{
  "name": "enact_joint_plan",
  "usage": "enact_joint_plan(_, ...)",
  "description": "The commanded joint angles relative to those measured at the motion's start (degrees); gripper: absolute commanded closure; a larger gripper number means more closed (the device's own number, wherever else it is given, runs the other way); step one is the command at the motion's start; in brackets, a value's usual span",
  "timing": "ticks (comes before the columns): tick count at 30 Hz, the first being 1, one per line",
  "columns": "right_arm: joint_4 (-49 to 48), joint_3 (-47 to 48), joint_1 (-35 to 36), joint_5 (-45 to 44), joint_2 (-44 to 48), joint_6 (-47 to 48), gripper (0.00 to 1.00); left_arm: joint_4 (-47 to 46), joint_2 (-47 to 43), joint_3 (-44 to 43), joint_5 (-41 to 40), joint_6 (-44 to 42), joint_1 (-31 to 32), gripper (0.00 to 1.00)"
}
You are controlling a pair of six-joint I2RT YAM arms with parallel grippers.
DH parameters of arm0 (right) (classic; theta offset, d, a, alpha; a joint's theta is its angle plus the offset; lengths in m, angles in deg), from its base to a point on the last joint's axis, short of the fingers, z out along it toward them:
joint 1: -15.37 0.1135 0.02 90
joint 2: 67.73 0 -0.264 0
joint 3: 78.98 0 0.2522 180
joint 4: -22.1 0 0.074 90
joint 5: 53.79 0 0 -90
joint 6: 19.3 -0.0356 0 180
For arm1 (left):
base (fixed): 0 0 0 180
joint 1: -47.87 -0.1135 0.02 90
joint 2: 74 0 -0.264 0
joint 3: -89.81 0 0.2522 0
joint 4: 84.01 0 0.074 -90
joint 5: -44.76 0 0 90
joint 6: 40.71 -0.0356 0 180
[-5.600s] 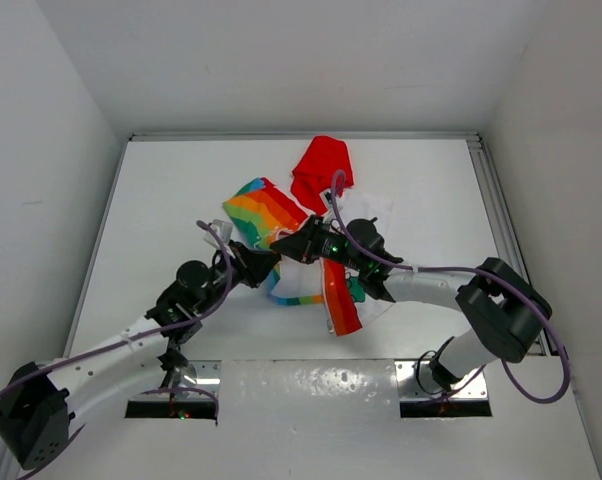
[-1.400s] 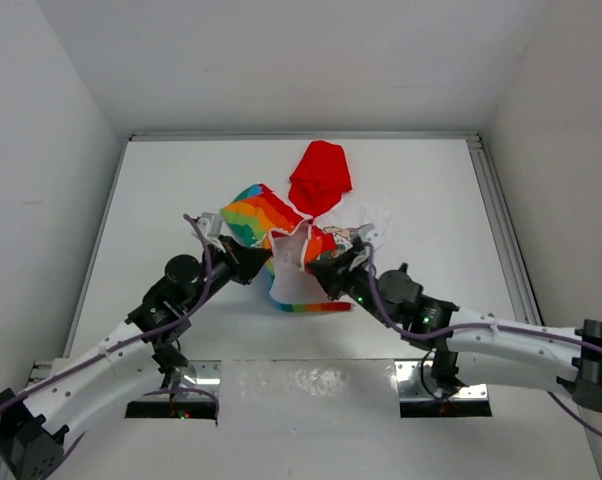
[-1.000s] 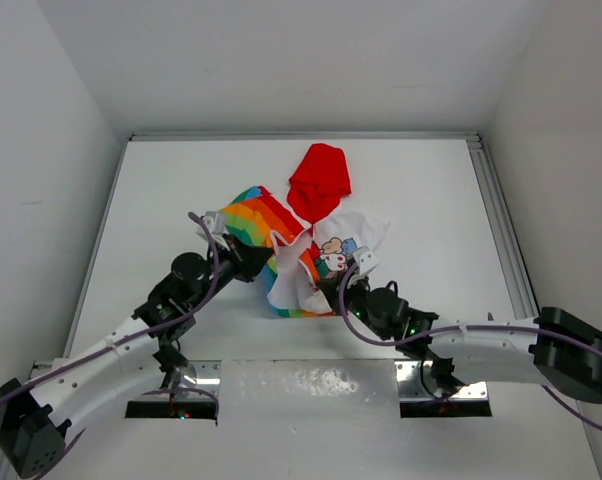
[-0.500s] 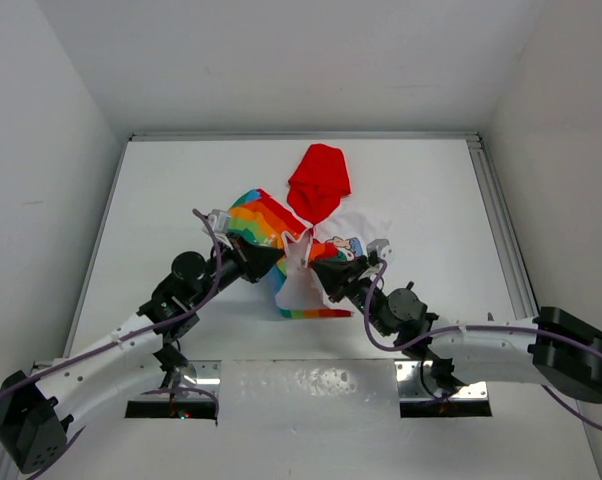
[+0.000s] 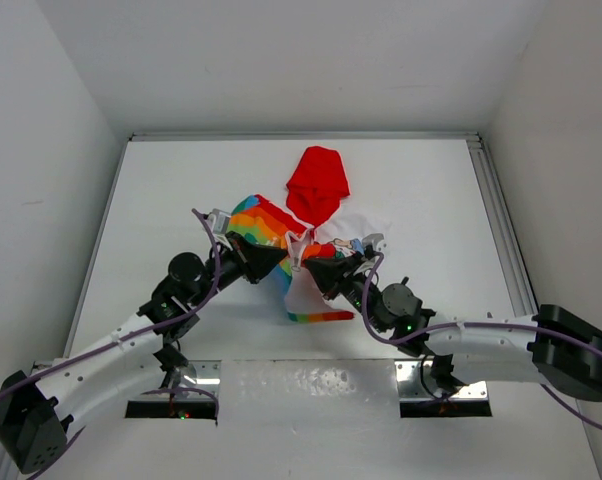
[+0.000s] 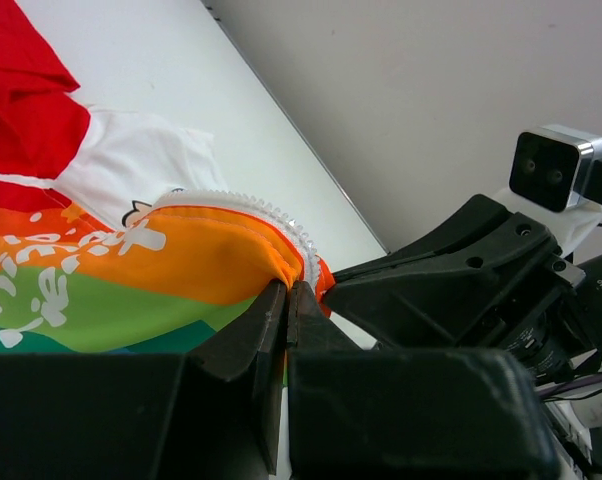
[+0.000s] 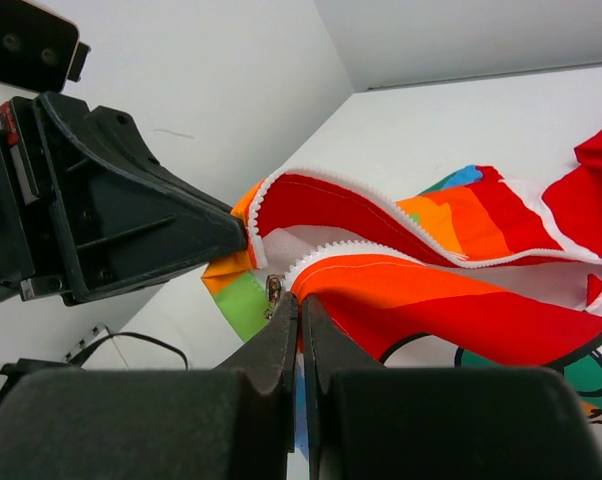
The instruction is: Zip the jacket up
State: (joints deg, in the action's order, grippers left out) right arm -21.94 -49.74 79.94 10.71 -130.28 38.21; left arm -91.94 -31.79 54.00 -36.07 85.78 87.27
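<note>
The jacket (image 5: 261,222) lies bunched mid-table, its red hood (image 5: 318,188) toward the back and a white-lined flap (image 5: 303,292) hanging between the arms. My left gripper (image 5: 284,258) is shut on one toothed zipper edge (image 6: 281,222) of orange fabric. My right gripper (image 5: 307,266) is shut on the other front edge (image 7: 381,268), right beside the small metal zipper slider (image 7: 273,292). The two grippers nearly touch tip to tip. In the right wrist view the left gripper (image 7: 245,236) holds its white-toothed edge just left of the slider. The front stands open.
White walls close in the table on the left, back and right. A metal rail (image 5: 497,220) runs along the right side. A shiny plate (image 5: 306,382) lies at the near edge between the arm bases.
My right gripper has moved right and toward the near edge, carrying its jacket edge. The white-lined flap now hangs lower between them. The left arm shifted slightly right.
</note>
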Motion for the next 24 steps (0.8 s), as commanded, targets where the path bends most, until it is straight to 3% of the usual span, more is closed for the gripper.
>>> enact_joint_plan(1,-1.97,2.53,-0.15,0.53,0.32,-1.44,1.0,-4.15,-0.64,-0.1,1.47,0.07,0.15,1.0)
enact_joint_plan(24,-1.96,2.27,-0.15,0.71,0.76,-0.21,1.0,-4.24,1.2,0.25,0.85,-0.81,0.15,1.0)
